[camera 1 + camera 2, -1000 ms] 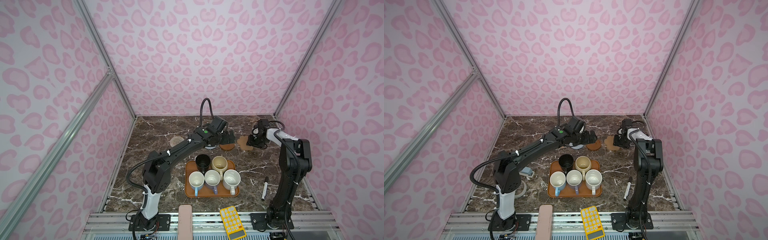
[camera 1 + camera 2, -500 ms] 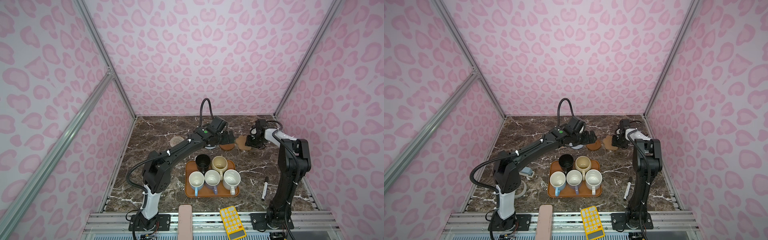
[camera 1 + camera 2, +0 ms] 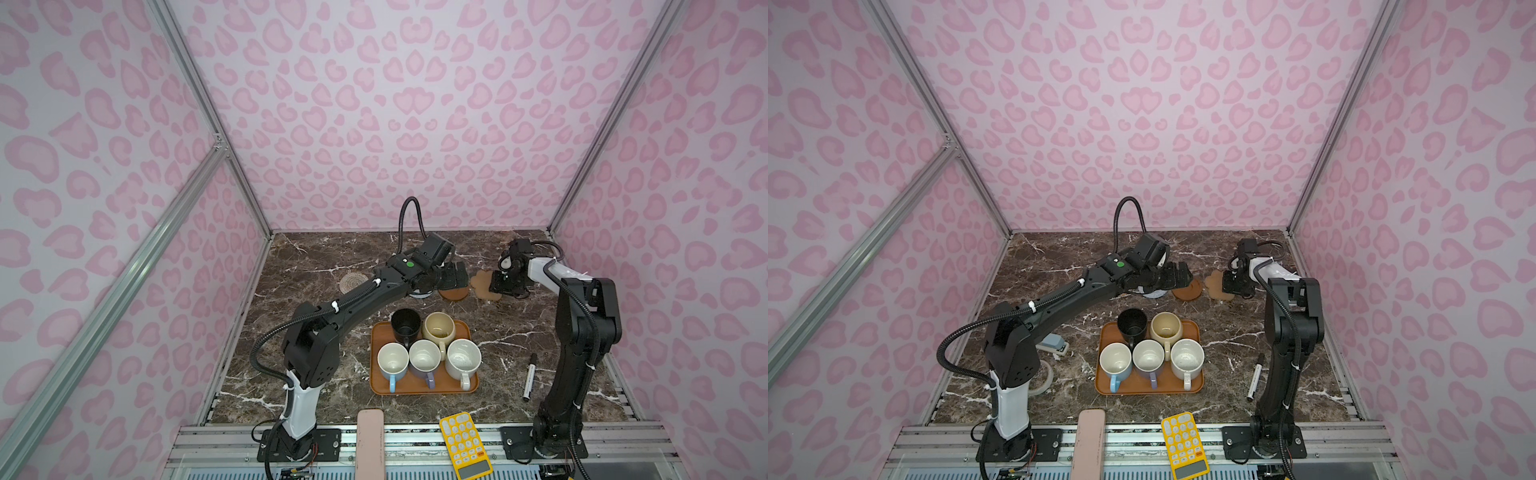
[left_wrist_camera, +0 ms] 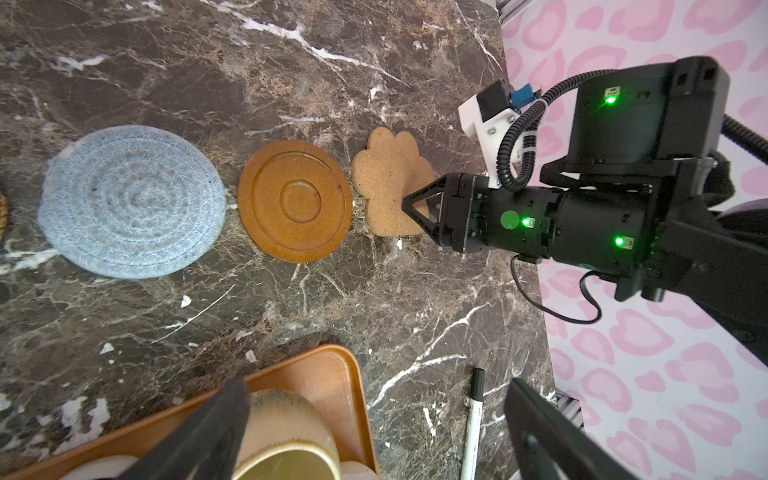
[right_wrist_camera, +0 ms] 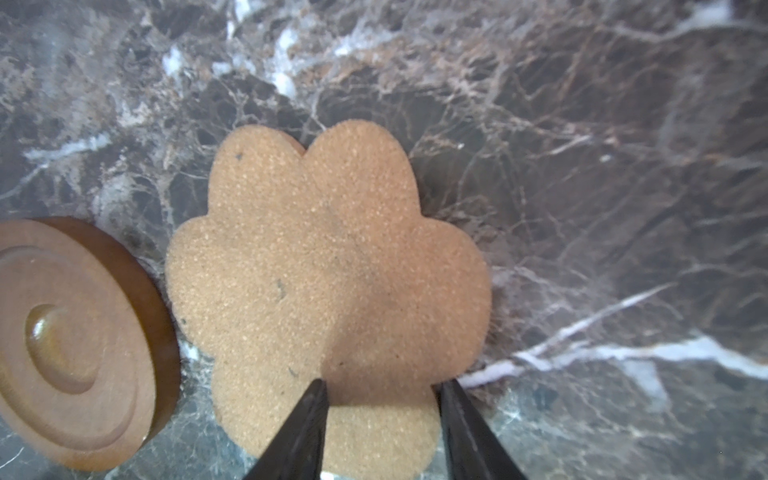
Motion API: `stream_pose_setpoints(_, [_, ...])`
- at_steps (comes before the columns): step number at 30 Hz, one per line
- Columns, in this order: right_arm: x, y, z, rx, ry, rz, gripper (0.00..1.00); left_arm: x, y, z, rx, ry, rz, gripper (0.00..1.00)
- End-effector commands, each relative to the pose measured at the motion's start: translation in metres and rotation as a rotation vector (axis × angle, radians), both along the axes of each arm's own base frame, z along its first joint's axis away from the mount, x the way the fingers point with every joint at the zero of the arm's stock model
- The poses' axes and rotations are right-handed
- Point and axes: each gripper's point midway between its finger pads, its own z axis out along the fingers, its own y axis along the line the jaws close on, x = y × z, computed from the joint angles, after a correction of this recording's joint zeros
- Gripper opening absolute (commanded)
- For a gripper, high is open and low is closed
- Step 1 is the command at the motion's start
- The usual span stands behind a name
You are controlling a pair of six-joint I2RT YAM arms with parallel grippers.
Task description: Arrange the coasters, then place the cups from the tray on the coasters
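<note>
Three coasters lie in a row at the back: a light blue crocheted round (image 4: 133, 201), a brown saucer-like disc (image 3: 453, 294) and a tan paw shape (image 3: 484, 284). A tan rattan round (image 3: 353, 282) lies further left. My right gripper (image 5: 378, 390) stands partly open, its fingertips down on the paw coaster's (image 5: 324, 270) near end; the coaster lies flat beside the disc (image 5: 70, 345). My left gripper (image 3: 453, 276) hovers wide open and empty above the disc. The tray (image 3: 424, 392) holds the cups: black (image 3: 405, 324), cream-yellow (image 3: 438, 328), light blue (image 3: 392, 361), lavender (image 3: 424, 357), speckled white (image 3: 462, 357).
A marker pen (image 3: 530, 376) lies right of the tray. A yellow calculator (image 3: 465, 444) and a pink bar (image 3: 370, 444) sit on the front rail. A tape ring (image 3: 1042, 378) and a grey-blue stapler-like object (image 3: 1054, 347) lie by the left arm's base. Walls close in on three sides.
My right gripper has shifted slightly left, and the paw coaster has slid with it toward the brown disc. The left arm has not moved.
</note>
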Motion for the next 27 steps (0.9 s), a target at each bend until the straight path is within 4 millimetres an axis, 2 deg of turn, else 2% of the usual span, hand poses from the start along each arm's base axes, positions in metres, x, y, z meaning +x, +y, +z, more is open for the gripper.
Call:
stream_pose_setpoints(1, [-0.028,-0.001,-0.013,-0.001,0.118,-0.010,0.47,0.002,0.003,0.012,-0.018,-0.018,0.020,0.98])
stream_pose_setpoints(8, [-0.027,-0.005,0.014,-0.020,0.060,-0.024,0.51,0.000,0.015,0.024,-0.025,-0.031,0.043,0.98])
stream_pose_setpoints(11, [-0.031,-0.005,0.030,-0.030,0.036,-0.026,0.58,-0.003,0.026,0.034,-0.020,-0.042,0.054,0.98])
stream_pose_setpoints(15, [-0.040,-0.001,0.062,-0.048,-0.017,-0.026,0.71,-0.013,0.052,0.049,0.009,-0.066,0.071,0.98])
stream_pose_setpoints(21, [-0.060,0.029,0.121,-0.087,-0.168,0.065,0.84,-0.028,0.102,0.077,0.019,-0.129,0.129,0.98])
stream_pose_setpoints(22, [-0.065,0.036,0.129,-0.091,-0.188,0.085,0.94,-0.031,0.109,0.081,0.020,-0.139,0.139,0.98])
stream_pose_setpoints(23, [-0.069,0.042,0.136,-0.092,-0.210,0.099,0.98,-0.034,0.116,0.084,0.022,-0.151,0.147,0.98])
stream_pose_setpoints(27, [-0.082,0.066,0.169,-0.097,-0.329,0.164,0.98,-0.043,0.139,0.087,0.021,-0.185,0.198,0.97])
